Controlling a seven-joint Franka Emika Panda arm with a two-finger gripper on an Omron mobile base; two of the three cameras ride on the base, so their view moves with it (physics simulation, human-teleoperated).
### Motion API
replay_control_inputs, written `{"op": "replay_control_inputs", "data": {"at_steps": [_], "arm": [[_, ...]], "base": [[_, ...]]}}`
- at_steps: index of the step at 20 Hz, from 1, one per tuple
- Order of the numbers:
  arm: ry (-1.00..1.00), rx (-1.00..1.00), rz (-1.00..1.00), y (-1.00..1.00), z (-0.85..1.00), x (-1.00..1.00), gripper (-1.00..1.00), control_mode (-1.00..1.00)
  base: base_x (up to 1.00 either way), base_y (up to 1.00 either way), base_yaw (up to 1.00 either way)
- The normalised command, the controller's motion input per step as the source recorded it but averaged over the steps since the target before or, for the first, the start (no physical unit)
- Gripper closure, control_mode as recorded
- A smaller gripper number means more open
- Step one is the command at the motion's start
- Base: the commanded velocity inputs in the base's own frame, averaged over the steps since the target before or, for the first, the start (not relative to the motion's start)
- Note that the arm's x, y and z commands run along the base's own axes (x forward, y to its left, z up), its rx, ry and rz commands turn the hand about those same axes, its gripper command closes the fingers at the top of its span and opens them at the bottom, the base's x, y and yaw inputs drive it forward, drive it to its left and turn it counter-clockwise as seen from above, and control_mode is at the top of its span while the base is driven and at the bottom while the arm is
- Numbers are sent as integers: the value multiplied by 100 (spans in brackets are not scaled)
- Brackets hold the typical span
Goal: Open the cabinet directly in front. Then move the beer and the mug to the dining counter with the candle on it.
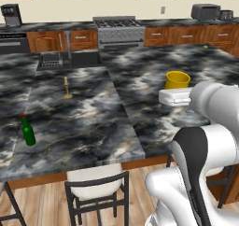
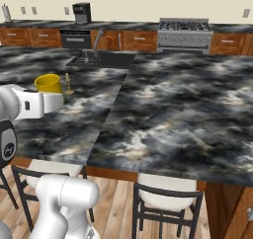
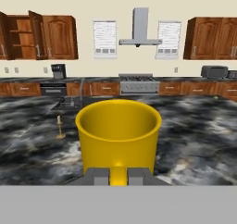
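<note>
My gripper [image 3: 118, 177] is shut on the handle of the yellow mug [image 3: 118, 135], which stands upright over the dining counter [image 1: 93, 122]. The white hand hides the mug's [image 1: 177, 79] base, so I cannot tell whether it touches the marble. To the mug's [image 2: 48, 83] left stands the candle [image 1: 67, 87] in its brass holder. Near the counter's front left edge is the beer [image 1: 28, 130], a green bottle with a red cap, standing upright. On the far wall at the upper left, the cabinet [image 3: 23, 35] has its doors open and bare wood shelves inside.
A sink with a faucet [image 1: 70, 59] is set into the counter's far end. Stools [image 1: 95, 187] stand along the near edge, another stool [image 2: 168, 198] to the right. A stove [image 1: 119, 29], a coffee machine [image 1: 11, 15] and a toaster [image 1: 205, 11] line the back counter.
</note>
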Motion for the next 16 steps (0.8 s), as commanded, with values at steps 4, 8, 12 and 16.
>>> {"op": "replay_control_inputs", "data": {"at_steps": [4, 8, 12, 16], "arm": [[0, 0, 0, 0, 0, 0, 100, 100], [0, 0, 0, 0, 0, 0, 100, -100], [1, 0, 0, 0, 0, 11, 100, -100], [11, 0, 1, 0, -5, 50, 100, -100]], "base": [[42, -2, 0], [3, 0, 0], [0, 0, 0], [0, 0, 0]]}}
